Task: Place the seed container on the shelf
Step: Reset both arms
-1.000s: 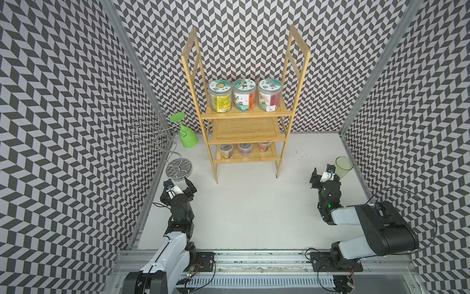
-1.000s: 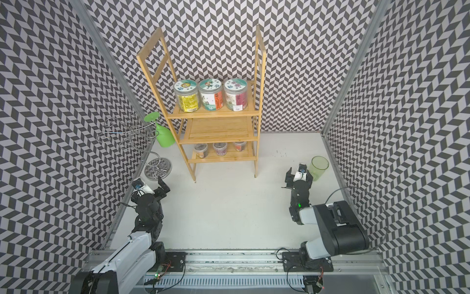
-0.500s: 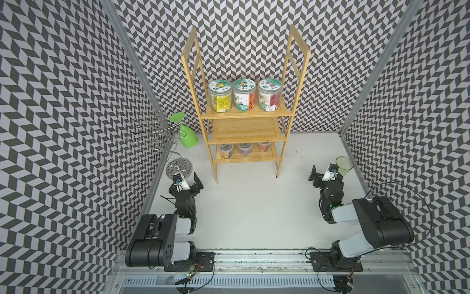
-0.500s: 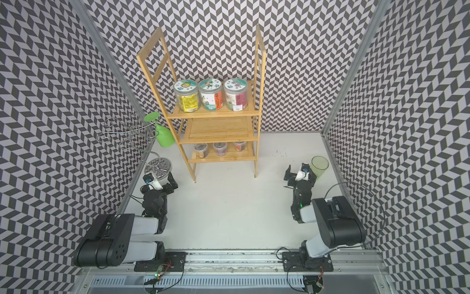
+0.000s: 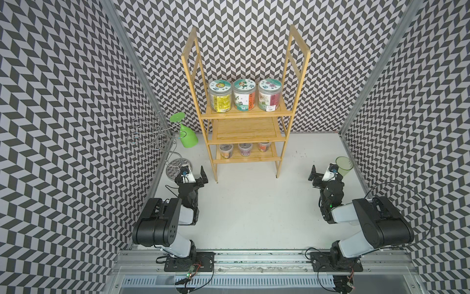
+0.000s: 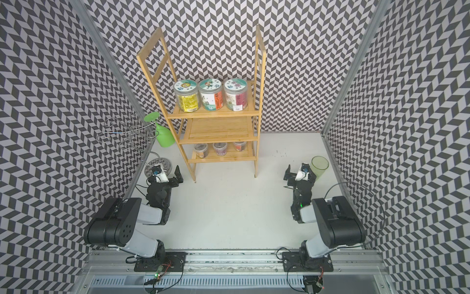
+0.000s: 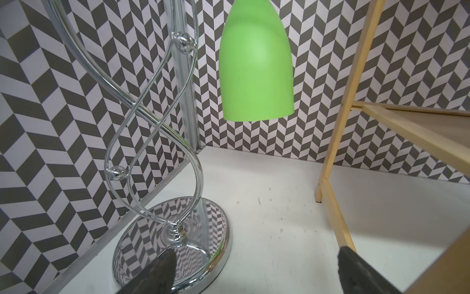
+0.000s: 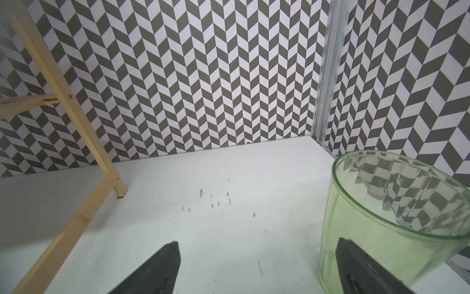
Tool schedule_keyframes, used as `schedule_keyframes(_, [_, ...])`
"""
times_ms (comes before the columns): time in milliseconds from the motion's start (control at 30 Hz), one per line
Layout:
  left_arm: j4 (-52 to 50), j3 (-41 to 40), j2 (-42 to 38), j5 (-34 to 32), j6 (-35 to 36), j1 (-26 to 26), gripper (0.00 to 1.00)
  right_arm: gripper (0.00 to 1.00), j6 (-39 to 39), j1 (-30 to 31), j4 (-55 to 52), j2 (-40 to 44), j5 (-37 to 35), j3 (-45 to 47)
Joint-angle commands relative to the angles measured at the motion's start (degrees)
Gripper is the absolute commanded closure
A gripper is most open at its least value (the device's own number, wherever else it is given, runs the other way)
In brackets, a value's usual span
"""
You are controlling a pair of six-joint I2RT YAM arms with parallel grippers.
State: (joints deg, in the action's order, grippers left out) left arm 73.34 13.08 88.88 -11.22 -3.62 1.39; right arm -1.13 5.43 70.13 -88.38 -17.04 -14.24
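The bamboo shelf (image 5: 245, 132) (image 6: 218, 129) stands at the back of the table. Three lidded, labelled jars sit side by side on its top tier: a yellow-labelled one (image 5: 220, 100), a middle one (image 5: 244, 98) and a pink-labelled one (image 5: 269, 98). I cannot tell which of them is the seed container. My left gripper (image 5: 192, 175) (image 7: 256, 269) hovers low, open and empty, beside the shelf's front left leg. Off the shelf's right side, my right gripper (image 5: 326, 175) (image 8: 256, 267) is also open and empty.
A silver wire stand (image 5: 155, 132) (image 7: 178, 236) with a green wine glass (image 5: 188, 137) (image 7: 255, 63) hanging upside down is just ahead of the left gripper. A green tumbler (image 5: 343, 166) (image 8: 394, 216) stands right beside the right gripper. Three small cups (image 5: 245, 149) sit on the bottom tier.
The left arm has moved forward, and the left gripper has risen slightly toward the wire stand. The right jaws have spread wider. The jars have not moved.
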Motion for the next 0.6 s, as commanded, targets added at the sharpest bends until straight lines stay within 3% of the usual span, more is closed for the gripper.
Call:
schedule_keyframes(0, [-1.0,0.6,-0.4,1.3,1.5,0.4,0.0,0.01,-0.1,-0.3,6.2,-0.8,0.2,0.9])
schedule_keyframes(567, [-2.0,1.4,-0.2,2.6,2.8,0.9,0.01,0.01,0.0,-0.4,8.3,-2.0,0.6,1.1])
